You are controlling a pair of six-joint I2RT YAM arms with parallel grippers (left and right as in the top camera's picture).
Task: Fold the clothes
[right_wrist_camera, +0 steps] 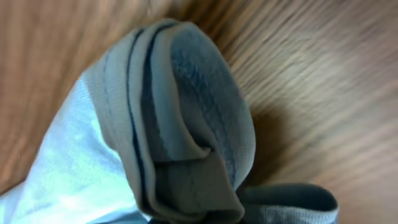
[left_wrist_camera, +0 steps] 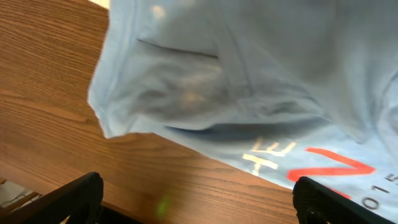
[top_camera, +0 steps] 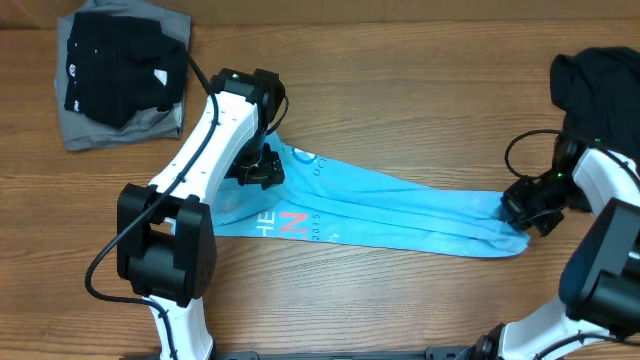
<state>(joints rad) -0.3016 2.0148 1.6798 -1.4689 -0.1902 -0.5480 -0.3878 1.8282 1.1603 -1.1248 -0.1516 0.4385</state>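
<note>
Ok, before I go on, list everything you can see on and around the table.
light-blue T-shirt: one, light blue with white and pink-red lettering, stretched across the table's middle
black garment: one, black, folded, on the grey one, far left
grey garment: one, grey, beneath it
dark garment: one, black, bunched, far right
table: one, brown wood
left gripper: one, black, open, at the shirt's left end
right gripper: one, black, shut on the shirt's right end

I count: one blue T-shirt (top_camera: 400,215), two black garments (top_camera: 120,60) (top_camera: 600,80), one grey garment (top_camera: 90,135), two arms (top_camera: 215,130) (top_camera: 605,175), one table (top_camera: 400,320).
</note>
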